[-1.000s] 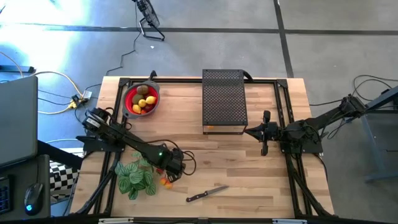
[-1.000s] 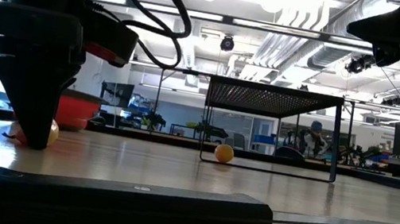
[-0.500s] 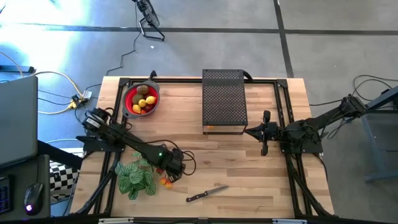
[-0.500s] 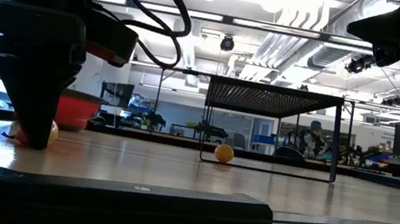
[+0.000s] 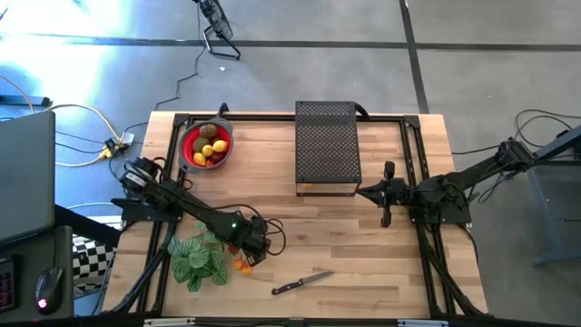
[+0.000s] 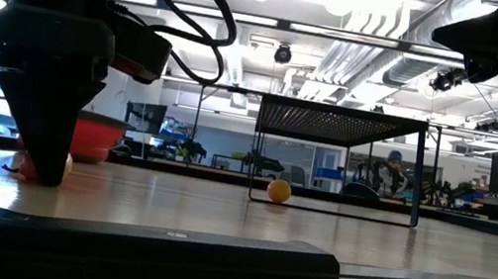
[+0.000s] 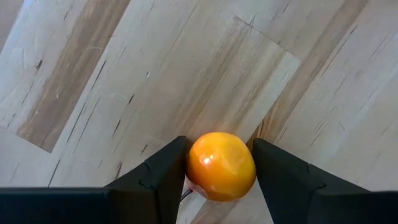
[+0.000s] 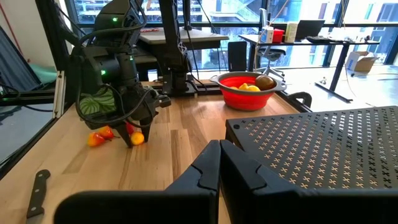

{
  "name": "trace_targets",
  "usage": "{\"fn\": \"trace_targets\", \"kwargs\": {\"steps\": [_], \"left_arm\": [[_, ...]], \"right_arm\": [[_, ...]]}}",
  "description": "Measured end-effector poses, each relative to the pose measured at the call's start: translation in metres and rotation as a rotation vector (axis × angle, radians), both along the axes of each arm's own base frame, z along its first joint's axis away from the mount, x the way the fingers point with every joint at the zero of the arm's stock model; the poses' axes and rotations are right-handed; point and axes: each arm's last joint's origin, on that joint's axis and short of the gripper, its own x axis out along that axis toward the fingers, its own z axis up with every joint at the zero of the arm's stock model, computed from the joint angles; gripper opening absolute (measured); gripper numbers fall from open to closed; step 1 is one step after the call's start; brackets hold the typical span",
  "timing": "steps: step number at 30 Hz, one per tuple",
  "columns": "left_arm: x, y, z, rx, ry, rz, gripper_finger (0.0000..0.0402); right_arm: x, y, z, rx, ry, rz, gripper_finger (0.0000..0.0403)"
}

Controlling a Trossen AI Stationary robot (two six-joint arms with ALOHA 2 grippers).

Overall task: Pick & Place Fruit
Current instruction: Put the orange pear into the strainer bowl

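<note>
A small round orange fruit sits on the wooden table beside the green plant, and my left gripper is shut on it, pointing steeply down. Three more small fruits, two orange and one red, lie just beside it. The red bowl at the far left holds several yellow and brown fruits. Another orange fruit lies under the black mesh rack. My right gripper hovers shut at the table's right, level, clear of everything. My left gripper pinches the orange fruit between its two fingers, one finger on each of the fruit's opposite sides. The fingers come from above, pointing down. The fruit's underside rests on the table.
A black-handled knife lies near the front edge, right of the left gripper. The mesh rack stands at the far middle. Bare wood lies between the plant and the bowl. Black frame rails run along the table's edges.
</note>
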Motion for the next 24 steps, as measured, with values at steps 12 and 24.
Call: {"fn": "trace_targets", "kwargs": {"steps": [12,24], "left_arm": [[0.004,-0.001,0.006,0.000,-0.003,-0.003,0.0175],[0.007,0.001,0.046,0.147,0.009,-0.056,0.0125]], "right_arm": [[0.000,0.000,0.000,0.000,0.000,0.000,0.0003],[0.000,0.000,0.000,-0.001,0.003,0.000,0.0003]]}}
